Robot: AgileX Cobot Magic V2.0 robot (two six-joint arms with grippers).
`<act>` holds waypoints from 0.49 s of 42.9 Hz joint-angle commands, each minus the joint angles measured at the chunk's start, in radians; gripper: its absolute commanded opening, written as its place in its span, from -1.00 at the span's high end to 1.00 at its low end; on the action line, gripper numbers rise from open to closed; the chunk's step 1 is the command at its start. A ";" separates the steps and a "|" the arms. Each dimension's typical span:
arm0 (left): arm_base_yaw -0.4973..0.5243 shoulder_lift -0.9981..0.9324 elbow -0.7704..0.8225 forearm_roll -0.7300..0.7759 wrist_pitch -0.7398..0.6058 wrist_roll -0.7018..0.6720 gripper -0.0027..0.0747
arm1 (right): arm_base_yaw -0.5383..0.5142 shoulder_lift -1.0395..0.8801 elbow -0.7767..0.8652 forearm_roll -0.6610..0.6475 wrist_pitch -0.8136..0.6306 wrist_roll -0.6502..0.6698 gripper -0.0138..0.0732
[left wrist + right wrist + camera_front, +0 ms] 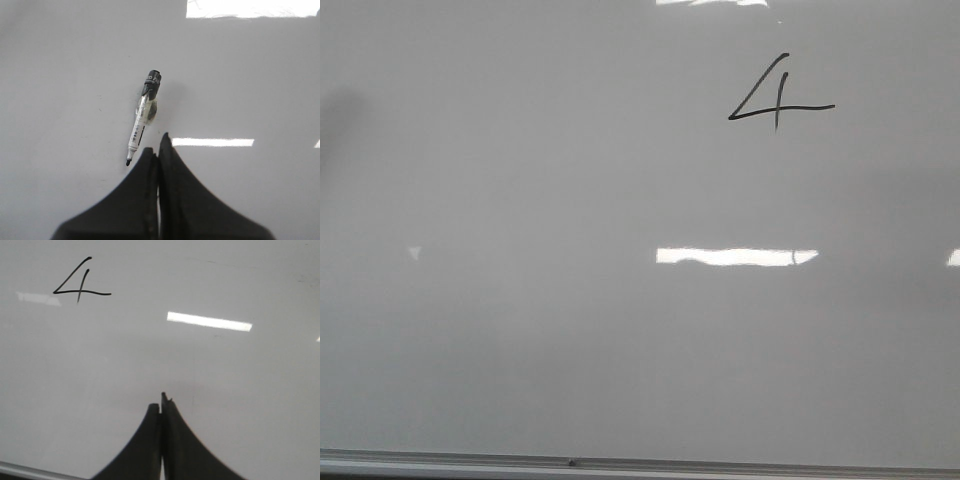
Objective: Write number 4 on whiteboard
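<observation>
Both grippers, left point(159, 150) and right point(161, 407), pressed together, empty. Number 4 point(777, 97) complete, upper right of whiteboard point(520, 330). Marker point(142, 117) lying uncapped by left gripper. Task judged done.

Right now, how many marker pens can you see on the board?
1. A single marker pen lies uncapped on the whiteboard, just beyond the left end effector, which is shut and empty. The front view shows none; others could lie outside the views.
</observation>
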 commanded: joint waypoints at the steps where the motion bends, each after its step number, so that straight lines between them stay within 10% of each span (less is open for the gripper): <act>1: -0.007 -0.014 0.005 -0.009 -0.082 -0.001 0.98 | -0.013 -0.038 0.075 0.000 -0.226 -0.014 0.84; 21: -0.007 -0.014 0.005 -0.009 -0.082 -0.001 0.98 | -0.014 -0.090 0.290 0.001 -0.507 -0.014 0.84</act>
